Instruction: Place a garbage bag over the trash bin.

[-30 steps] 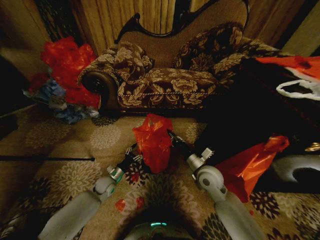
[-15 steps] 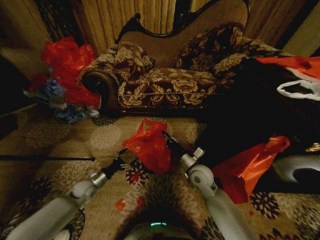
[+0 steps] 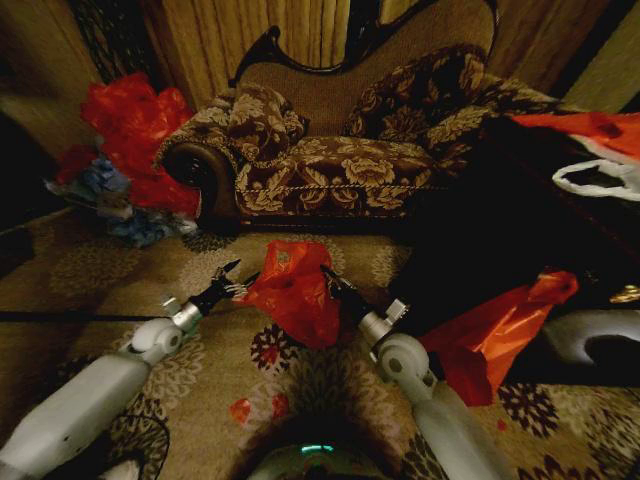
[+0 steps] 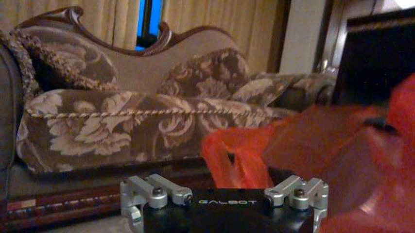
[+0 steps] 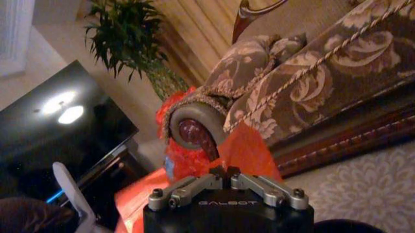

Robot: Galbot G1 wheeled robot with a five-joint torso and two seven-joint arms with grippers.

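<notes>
Garbage bag (image 3: 293, 291) is hanging in the air in front of the sofa (image 3: 330, 160), low above the patterned carpet (image 3: 120, 270), held by the right arm alone. The right tool (image 3: 328, 277) is pinching the bag's edge on the side nearer the dark cabinet (image 3: 500, 220); in the right wrist view its fingers are meeting tip to tip with red film at them, so it is closed on the bag. The left tool (image 3: 232, 277) is sitting just beside the bag's opposite edge, its fingers spread apart in the left wrist view and gripping nothing that I can make out.

The trash bin is not something I can pick out, so I cannot say how the bag is lying relative to it. Judging from this, the step in hand is opening the bag's mouth: the left tool needs to be catching a single layer of the free rim, well apart from the right grip, and both need to be pulling outward evenly so the thin film is not tearing or slipping.

Beyond the bag, a larger orange bag (image 3: 495, 335) is lying beside the cabinet, near the right arm's elbow, where it could be snagging. A heap of red plastic (image 3: 135, 130) is piled at the sofa's far arm, well apart.
</notes>
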